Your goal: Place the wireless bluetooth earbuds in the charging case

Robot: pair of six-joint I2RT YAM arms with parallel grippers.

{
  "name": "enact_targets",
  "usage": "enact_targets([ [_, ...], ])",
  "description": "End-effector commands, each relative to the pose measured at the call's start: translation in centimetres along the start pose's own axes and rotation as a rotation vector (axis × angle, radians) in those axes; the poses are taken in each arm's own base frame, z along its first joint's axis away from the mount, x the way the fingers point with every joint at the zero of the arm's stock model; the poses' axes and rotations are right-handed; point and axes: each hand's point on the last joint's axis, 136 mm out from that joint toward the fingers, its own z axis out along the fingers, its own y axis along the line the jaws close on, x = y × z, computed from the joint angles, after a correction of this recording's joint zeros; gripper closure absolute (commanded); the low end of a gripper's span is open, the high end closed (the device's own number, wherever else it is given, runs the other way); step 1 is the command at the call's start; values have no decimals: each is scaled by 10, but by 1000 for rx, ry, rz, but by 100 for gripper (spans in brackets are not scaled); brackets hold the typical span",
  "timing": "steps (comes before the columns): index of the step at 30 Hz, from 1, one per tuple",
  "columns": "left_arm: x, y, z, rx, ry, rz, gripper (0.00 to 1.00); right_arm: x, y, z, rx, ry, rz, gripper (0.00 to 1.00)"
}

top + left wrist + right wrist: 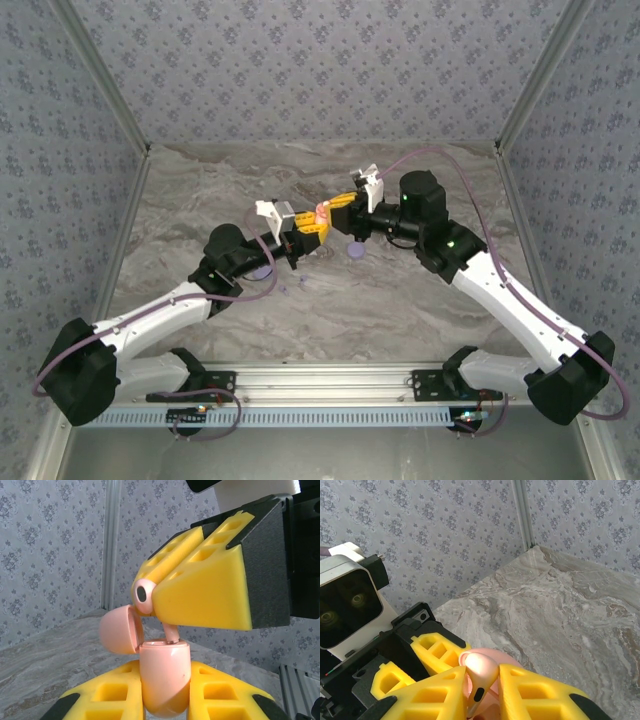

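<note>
close by pink case (322, 212), lilac disc (353, 250)

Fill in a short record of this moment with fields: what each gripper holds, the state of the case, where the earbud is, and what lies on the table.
left gripper: shut on the pink case, held upright
right gripper: shut on a pink earbud
lid: open, tipped back to one side
earbud position: just above the case, its stem reaching down into the open top; not fully seated
table: a lilac disc lies near the grippers
</note>
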Motion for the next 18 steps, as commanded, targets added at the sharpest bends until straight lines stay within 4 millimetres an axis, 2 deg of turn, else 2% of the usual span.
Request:
enact_targets([
  [1, -32, -9, 3, 32, -89, 31, 100, 3, 4, 2, -18, 2, -10, 76],
  [12, -35, -9, 2, 26, -102, 33, 100, 10, 7, 1, -40, 28, -14, 74],
  [14, -35, -10, 1, 26, -102, 35, 100, 7, 8, 0, -51, 23, -5, 68],
  [18, -35, -9, 1, 24, -102, 40, 100, -9, 15, -7, -74, -5, -3, 51],
])
